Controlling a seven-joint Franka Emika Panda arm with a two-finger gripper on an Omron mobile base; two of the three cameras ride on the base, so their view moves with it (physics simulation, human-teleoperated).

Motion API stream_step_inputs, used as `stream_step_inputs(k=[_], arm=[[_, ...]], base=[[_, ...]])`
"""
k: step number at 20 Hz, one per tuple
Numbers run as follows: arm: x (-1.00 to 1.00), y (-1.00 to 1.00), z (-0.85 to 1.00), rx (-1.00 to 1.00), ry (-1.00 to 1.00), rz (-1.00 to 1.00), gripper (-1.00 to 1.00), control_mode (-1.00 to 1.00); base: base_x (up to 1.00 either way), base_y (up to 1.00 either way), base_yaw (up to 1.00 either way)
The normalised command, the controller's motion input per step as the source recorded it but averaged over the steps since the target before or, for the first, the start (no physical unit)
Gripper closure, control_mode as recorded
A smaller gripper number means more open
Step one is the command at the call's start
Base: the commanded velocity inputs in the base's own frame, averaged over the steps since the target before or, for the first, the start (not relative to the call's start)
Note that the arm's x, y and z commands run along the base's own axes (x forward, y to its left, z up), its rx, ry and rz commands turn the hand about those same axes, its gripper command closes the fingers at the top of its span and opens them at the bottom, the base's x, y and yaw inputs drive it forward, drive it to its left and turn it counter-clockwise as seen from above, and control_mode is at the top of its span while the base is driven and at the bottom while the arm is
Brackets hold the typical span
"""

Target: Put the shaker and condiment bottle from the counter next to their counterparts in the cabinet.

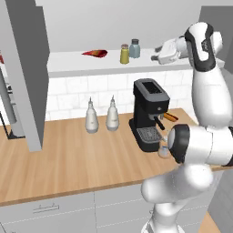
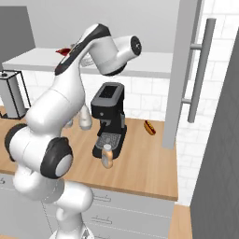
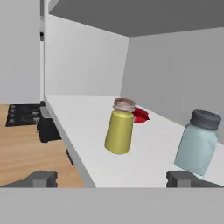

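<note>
The end effector (image 3: 111,178) is wide open and holds nothing; its two fingertips (image 3: 41,178) stand far apart at the front edge of the cabinet (image 1: 82,63) shelf. Just ahead of the right fingertip stands the shaker (image 3: 197,142), upright on the shelf and free of the fingers. To its left, a little further in, stands the olive-yellow shaker (image 3: 120,127), and behind that lies the red object (image 3: 141,115). The condiment bottle (image 2: 108,156) stands far below on the counter (image 1: 68,159), in front of the black coffee machine (image 1: 149,113). Two white bottles (image 1: 92,117) stand on the counter further left.
</note>
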Motion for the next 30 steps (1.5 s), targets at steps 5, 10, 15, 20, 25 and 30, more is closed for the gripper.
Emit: stream_step_inputs(k=[5, 10, 15, 20, 25, 30], arm=[[-1.00, 0.00, -0.17, 0.00, -0.04, -0.55, -1.00, -1.00], [-0.96, 0.00, -0.03, 0.00, -0.11, -0.60, -1.00, -1.00], [-0.74, 0.21, -0.27, 0.00, -0.14, -0.60, -1.00, -1.00], [-0.49, 0.23, -0.47, 0.00, -0.10, -0.61, -1.00, -1.00], [-0.38, 0.09, -0.57, 0.00, -0.08, -0.66, -1.00, -1.00], [-0.02, -0.03, -0.32, 0.02, -0.01, -0.41, -1.00, -1.00]], base=[[0.00, 0.00, 0.00], [0.00, 0.00, 0.00], [0.00, 0.00, 0.00], [0.00, 0.00, 0.00], [0.00, 0.00, 0.00], [0.00, 0.00, 0.00]])
